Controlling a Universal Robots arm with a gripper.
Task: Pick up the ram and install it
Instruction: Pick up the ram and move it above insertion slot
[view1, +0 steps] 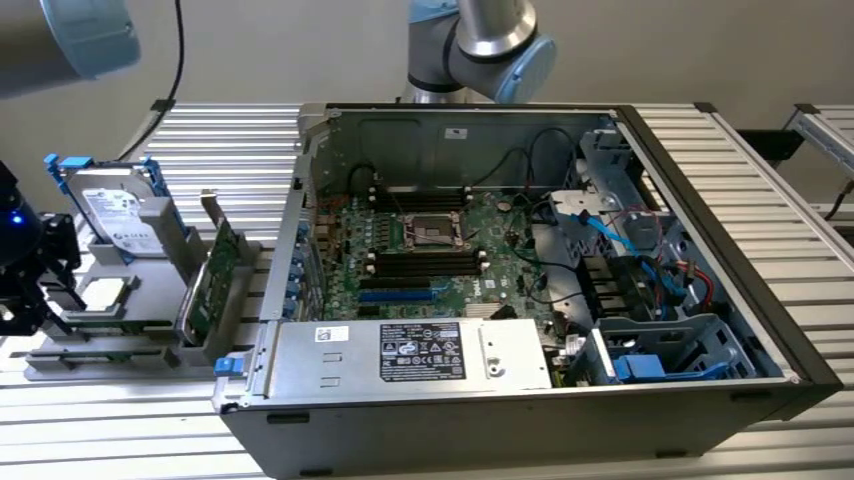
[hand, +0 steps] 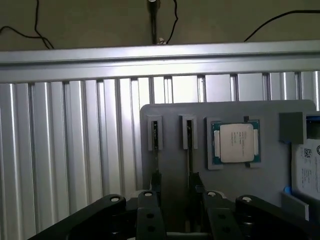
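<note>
Standing on edge in a narrow slot of a grey holder (hand: 240, 186): the ram (hand: 189, 147), seen as a thin dark line in the wrist view. Just beside it, in a parallel slot, a second stick (hand: 155, 135) of the same kind. Lower part of the ram flanked by the two fingers of the pincer (hand: 176, 187), spread apart, nothing clamped, the ram nearer one finger than the other. Further along the same holder, a square processor (hand: 235, 142) lying flat in its recess, then a hard drive (hand: 306, 170) with a white label.

In the exterior view, the pincer (view1: 34, 300) low over the holder (view1: 100, 357) at that view's far left, with the processor (view1: 100, 292) flat beside it, the hard drive (view1: 114, 210) upright behind, and a green expansion card (view1: 200, 285) standing on edge toward the computer. To the exterior view's right, close beside the holder, an open computer case (view1: 727, 235) lying on its side on the ribbed metal counter (view1: 227, 140), motherboard exposed, black memory slots (view1: 424, 262) near its centre.
</note>
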